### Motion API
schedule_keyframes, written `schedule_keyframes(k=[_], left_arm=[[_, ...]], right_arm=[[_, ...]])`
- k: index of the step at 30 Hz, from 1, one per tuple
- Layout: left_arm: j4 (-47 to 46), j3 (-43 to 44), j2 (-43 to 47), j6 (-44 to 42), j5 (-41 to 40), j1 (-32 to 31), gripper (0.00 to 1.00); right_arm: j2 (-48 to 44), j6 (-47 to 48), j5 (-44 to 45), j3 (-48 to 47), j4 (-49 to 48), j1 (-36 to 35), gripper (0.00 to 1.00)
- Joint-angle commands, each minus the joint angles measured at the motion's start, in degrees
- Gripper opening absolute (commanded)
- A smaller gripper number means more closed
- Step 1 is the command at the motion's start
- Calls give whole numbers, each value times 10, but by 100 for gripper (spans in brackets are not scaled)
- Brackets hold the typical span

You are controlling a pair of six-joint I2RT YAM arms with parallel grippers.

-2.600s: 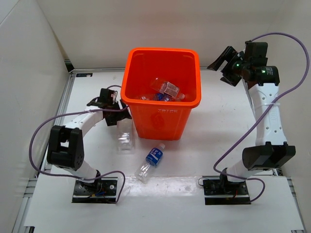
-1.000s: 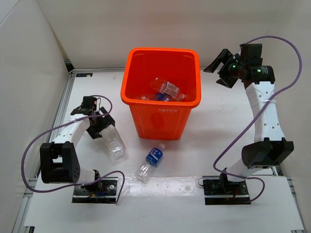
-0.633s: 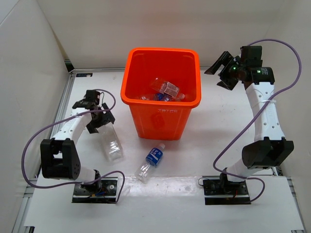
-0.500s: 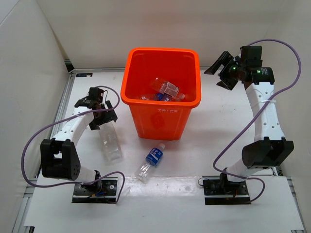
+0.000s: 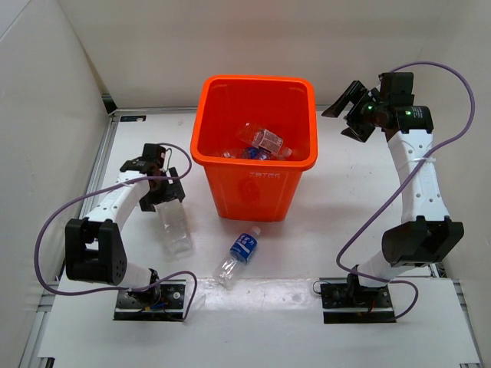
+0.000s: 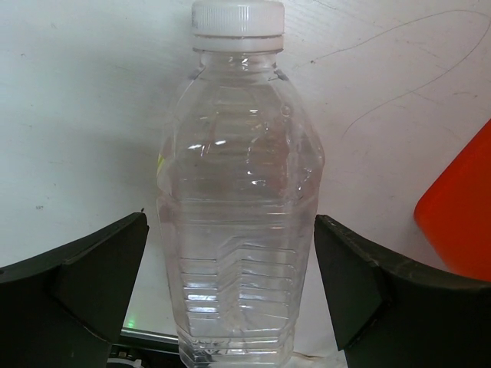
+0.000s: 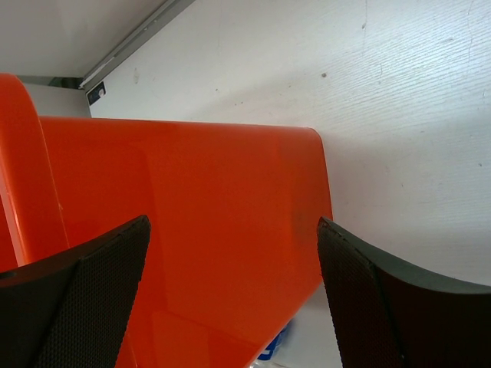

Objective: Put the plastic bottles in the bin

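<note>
The clear bottle (image 5: pixel 176 227), without label, is to the left of the bin (image 5: pixel 253 163) and apart from its wall, with its white cap (image 6: pixel 238 23) pointing toward the far edge of the table (image 5: pixel 337 207). Its middle sits between the fingers (image 6: pixel 80 284) of the left gripper (image 5: pixel 163 198); in the left wrist view the two fingers stand open at the bottle's sides and do not squeeze it. I cannot tell if the bottle rests on the table or hangs just above it.

A second bottle (image 5: pixel 239 255), with a blue label, lies on its side on the table in front of the bin; it is near the front wall but does not touch it, and its cap end is turned toward the bin. Other bottles (image 5: pixel 261 142) lie in a heap at the bottom of the bin; at least one of them has a label.

The bin is orange and stands upright on the far half of the table, between the two arms; small raised letters show on its front wall.

The right gripper (image 5: pixel 344 121) is raised beside the far right corner of the bin; its fingers are spread wide and nothing is between them. The right wrist view looks between them onto the orange wall of the bin and the white table beside it.

A purple cable (image 5: pixel 61 207) loops from each arm.
</note>
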State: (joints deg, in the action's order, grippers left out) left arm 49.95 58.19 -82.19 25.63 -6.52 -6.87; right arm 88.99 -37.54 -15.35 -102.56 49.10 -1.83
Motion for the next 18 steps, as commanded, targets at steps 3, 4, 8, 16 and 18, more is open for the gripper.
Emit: schedule_keyframes(k=[3, 4, 8, 16, 18], left_arm=[[-12, -18, 19, -9, 7, -2, 100], [-14, -21, 20, -8, 18, -1, 100], [-41, -48, 22, -4, 48, -2, 100], [-59, -66, 14, 0, 63, -16, 100], [-59, -65, 14, 0, 63, -16, 96]], right_arm=[[-2, -6, -14, -10, -21, 3, 90], [-4, -6, -14, -9, -21, 4, 90], [-7, -7, -18, -5, -19, 6, 90], [-8, -12, -26, -1, -23, 10, 90], [-7, -12, -28, -1, -25, 12, 90]])
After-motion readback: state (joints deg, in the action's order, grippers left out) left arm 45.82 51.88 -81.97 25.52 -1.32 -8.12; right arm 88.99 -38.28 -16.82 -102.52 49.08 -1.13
